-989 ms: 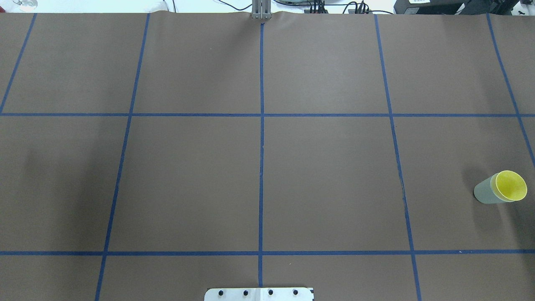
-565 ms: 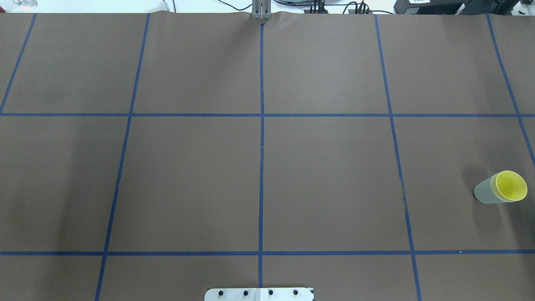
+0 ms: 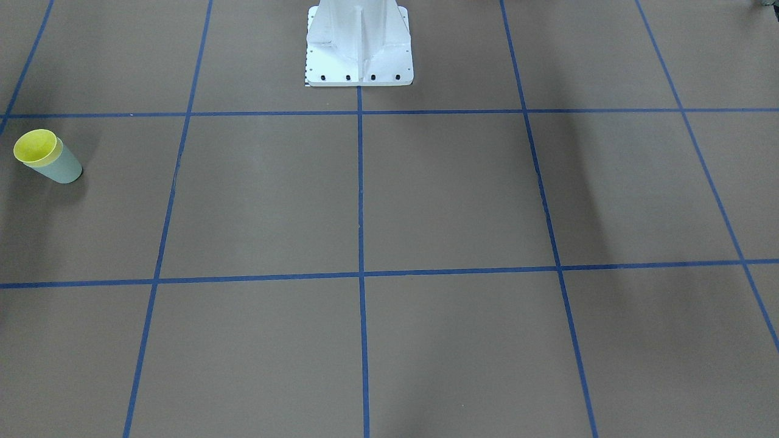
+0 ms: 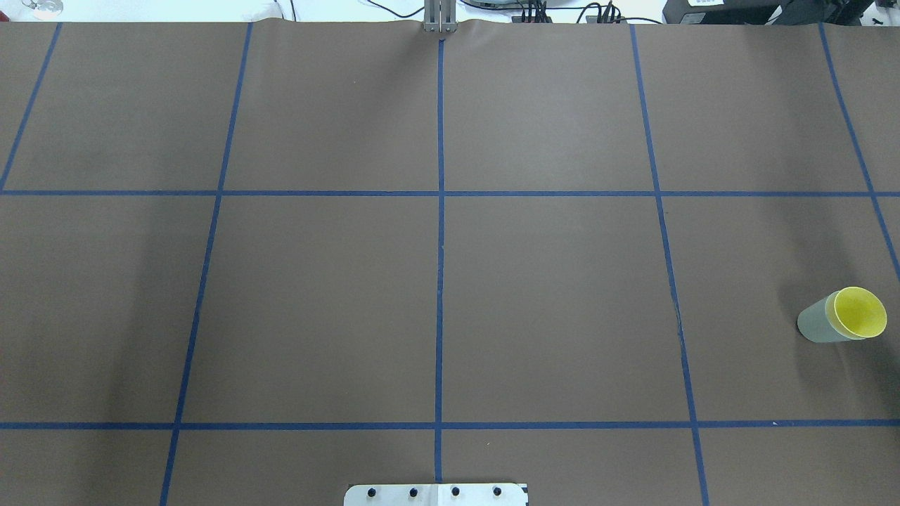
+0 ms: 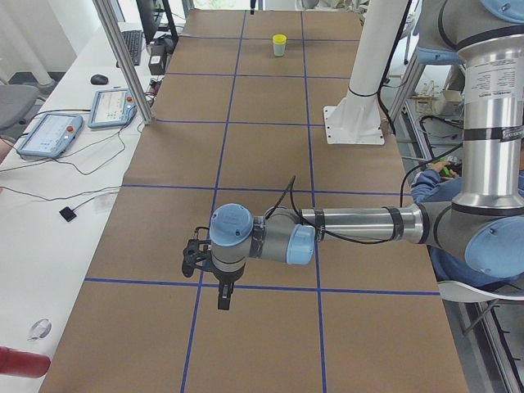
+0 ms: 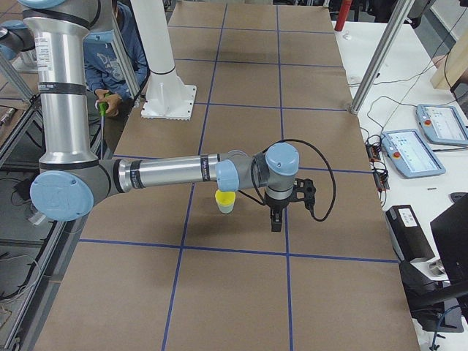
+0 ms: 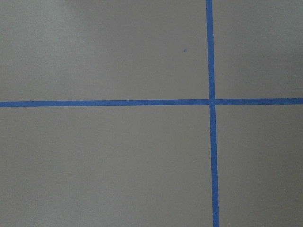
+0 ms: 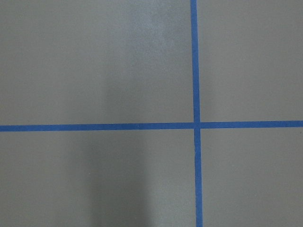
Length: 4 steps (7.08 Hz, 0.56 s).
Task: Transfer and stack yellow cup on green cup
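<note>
Jaws on both grippers show only in the two side views, too small and edge-on to judge, so I cannot tell whether either pair is apart or together; nothing is seen between them.

Nearest the white pedestal [image 3: 359, 42] lies bare brown table [image 4: 548, 281], crossed by blue tape lines [image 7: 210, 101] that split it into a grid. The left arm reaches out from beside the pedestal toward the robot's left. The left gripper [image 5: 223, 296] hangs fingers-down above the table, well apart from the pedestal and over a tape crossing. The right arm reaches the other way, and the right gripper [image 6: 276, 219] hangs fingers-down on the pedestal's right, also well apart from it. Each wrist camera looks straight down on brown table and one tape crossing, with no cup in sight.

Farthest from the pedestal, out toward the table's right-hand end, stands the green cup [image 4: 814, 325]. The yellow cup [image 4: 859, 312] is nested inside it, with only its rim and inner wall showing above the green one. The left side view shows the stacked pair upright on the table. In the right side view the pair sits below the right forearm, on the pedestal's side of the right gripper and near it, with nothing touching either cup.
</note>
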Available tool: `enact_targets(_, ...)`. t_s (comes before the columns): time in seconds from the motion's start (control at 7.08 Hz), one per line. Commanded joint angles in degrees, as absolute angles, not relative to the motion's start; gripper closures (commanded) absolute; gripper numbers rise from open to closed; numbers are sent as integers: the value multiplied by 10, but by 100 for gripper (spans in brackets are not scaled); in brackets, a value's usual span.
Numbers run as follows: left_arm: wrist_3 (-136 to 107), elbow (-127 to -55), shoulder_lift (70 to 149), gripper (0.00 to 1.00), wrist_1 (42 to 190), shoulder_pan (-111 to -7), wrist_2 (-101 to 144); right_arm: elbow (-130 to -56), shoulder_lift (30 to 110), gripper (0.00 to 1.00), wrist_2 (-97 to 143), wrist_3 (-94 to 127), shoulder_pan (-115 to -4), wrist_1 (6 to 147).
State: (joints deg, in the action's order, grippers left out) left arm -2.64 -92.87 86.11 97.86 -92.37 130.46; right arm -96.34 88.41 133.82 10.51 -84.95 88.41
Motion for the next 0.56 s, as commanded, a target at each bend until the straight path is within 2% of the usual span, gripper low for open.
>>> enact_targets(0.0, -32, -927, 887, 0, 972, -916, 1291, -959, 878, 0, 1338, 84, -849, 911)
enact_targets(0.42, -33, -938, 882, 0, 970, -915, 1339, -963, 872, 0, 1341, 84, -848, 910)
